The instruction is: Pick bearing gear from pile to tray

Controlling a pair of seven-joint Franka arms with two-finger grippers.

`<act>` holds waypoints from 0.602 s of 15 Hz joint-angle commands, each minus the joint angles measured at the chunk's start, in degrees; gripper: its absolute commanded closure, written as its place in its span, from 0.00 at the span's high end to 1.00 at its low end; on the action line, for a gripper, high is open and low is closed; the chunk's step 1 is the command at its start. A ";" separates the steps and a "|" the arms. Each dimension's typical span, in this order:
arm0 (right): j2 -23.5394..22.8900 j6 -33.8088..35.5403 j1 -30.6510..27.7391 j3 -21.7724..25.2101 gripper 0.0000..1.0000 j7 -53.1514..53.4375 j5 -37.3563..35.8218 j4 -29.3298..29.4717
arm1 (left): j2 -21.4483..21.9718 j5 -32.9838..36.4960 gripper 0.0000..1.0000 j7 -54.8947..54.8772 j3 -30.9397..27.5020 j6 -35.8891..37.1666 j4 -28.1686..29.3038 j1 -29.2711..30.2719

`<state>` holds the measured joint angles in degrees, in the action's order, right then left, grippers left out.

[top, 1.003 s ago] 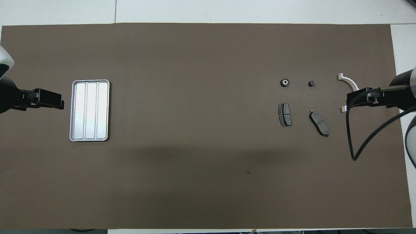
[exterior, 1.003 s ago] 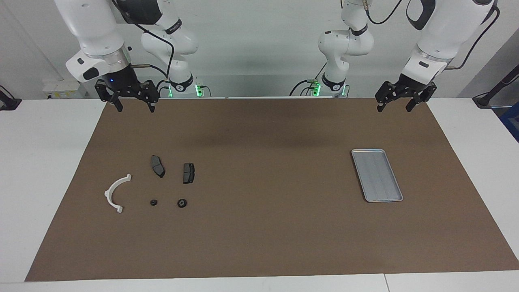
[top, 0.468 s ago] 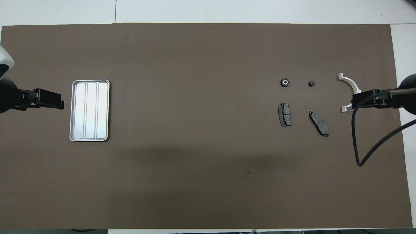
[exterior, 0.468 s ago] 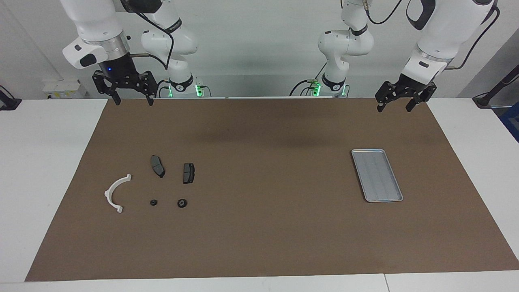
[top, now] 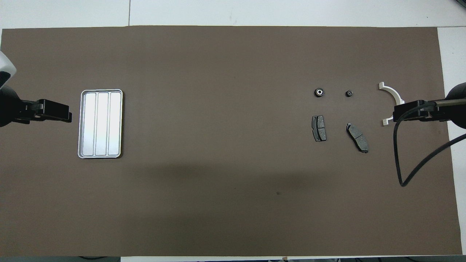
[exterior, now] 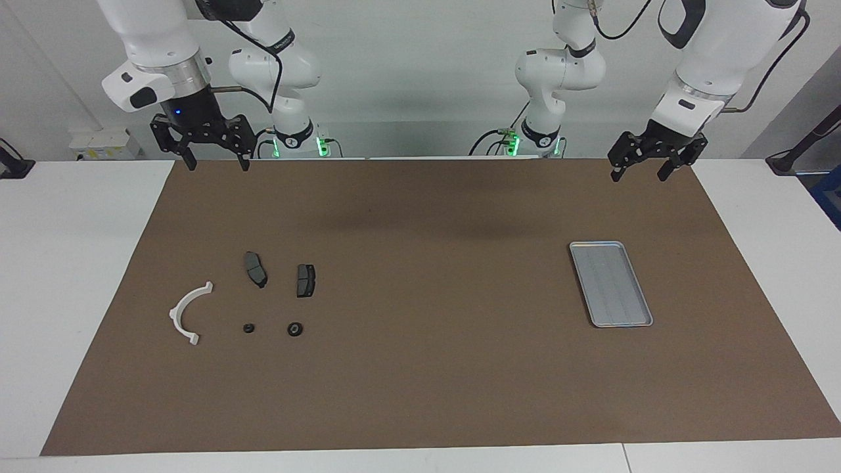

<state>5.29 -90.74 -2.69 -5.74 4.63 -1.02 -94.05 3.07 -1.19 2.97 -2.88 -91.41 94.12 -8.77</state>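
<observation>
The pile lies on the brown mat toward the right arm's end: a white curved bracket [exterior: 187, 314], two dark grey brake pads [exterior: 255, 269] [exterior: 305, 280], and two small black round pieces. The larger round piece [exterior: 295, 328] has a bright centre in the overhead view [top: 319, 92]; the smaller [exterior: 249, 328] lies beside it. The silver ribbed tray [exterior: 611, 284] lies empty toward the left arm's end. My right gripper [exterior: 217, 163] is open and empty, raised over the mat's edge by the robots. My left gripper [exterior: 638, 172] is open and empty, waiting raised over that same edge.
The brown mat [exterior: 427, 368] covers most of the white table. In the overhead view the right gripper [top: 395, 113] and its black cable cover part of the bracket [top: 391, 91]. The left gripper [top: 67, 116] shows beside the tray [top: 100, 123].
The right gripper rose and shifted toward the right arm's end of the table a second ago, then held still. The left arm and all parts have not moved.
</observation>
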 commanded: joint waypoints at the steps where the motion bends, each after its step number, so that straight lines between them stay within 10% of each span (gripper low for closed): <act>1: 1.12 -0.66 -0.74 -0.33 1.00 -0.94 1.55 -1.49 | 0.80 0.93 1.00 0.90 -0.28 0.45 0.54 -1.51; 9: -3.69 -15.41 0.23 -0.42 1.00 1.07 1.99 -10.63 | 0.80 0.93 1.00 0.81 -0.54 0.01 0.54 -0.81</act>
<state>3.66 -102.10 -2.42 -5.80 4.76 -0.55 -102.42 3.07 -1.19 3.01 -3.17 -91.41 94.12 -9.06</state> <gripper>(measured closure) 0.000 0.000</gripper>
